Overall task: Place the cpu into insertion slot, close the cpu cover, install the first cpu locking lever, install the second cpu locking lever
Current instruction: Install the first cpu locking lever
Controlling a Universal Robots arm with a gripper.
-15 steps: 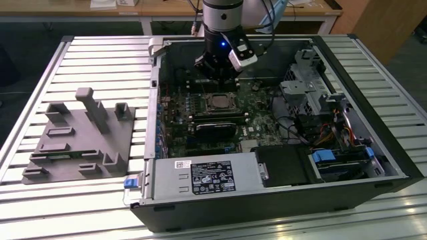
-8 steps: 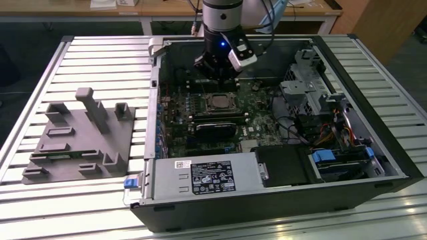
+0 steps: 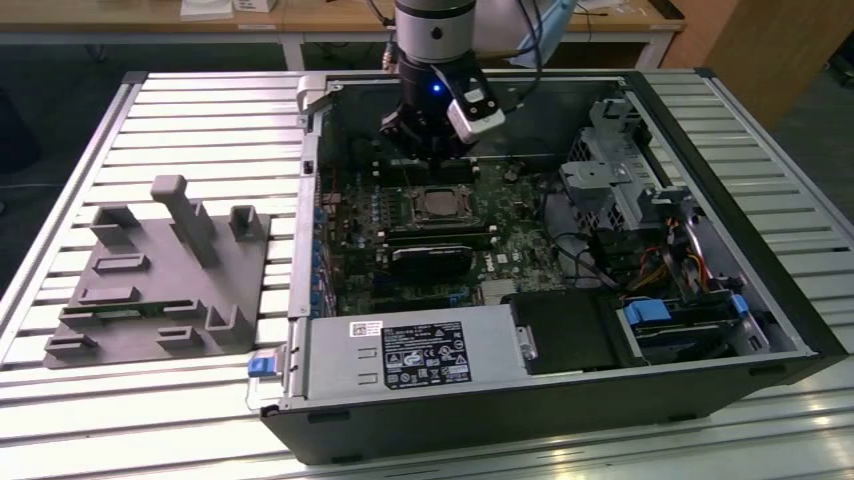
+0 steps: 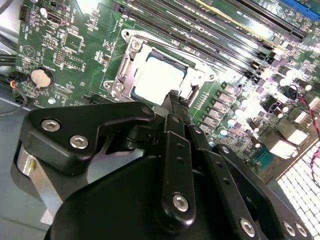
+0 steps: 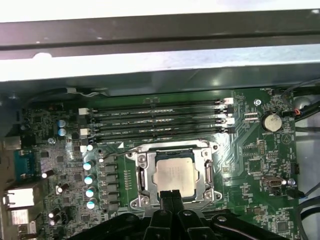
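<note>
My jaws: the black two-finger gripper (image 5: 170, 194) is clenched, its tips pressed together with nothing between them.
Chip: the small pale silver-beige square cpu (image 5: 174, 175) lies flat inside the socket, face up.
Socket: the square, silvery-rimmed insertion slot (image 3: 414, 206) sits mid-board in the green circuit board (image 5: 260, 160), inside the open black computer case (image 3: 747, 380).
Cover: the thin grey metal square-frame cpu cover (image 5: 144, 172) looks lowered, framing the chip's face.
Key relation: in the exterior view I hang just at the far edge of the socket, so the chip lies toward the near side from my tips. In both wrist views my tips overlap the socket's rim. I cannot tell whether they touch it.
Axis: the chip is square, with no long axis. The long black memory slots (image 5: 157, 117) run left to right across the socket from me, parallel to the edge I hang over.
Levers: I cannot tell whether either is latched.
Stage, as I judge it: chip seated, cover down, lever work in hand.
</note>
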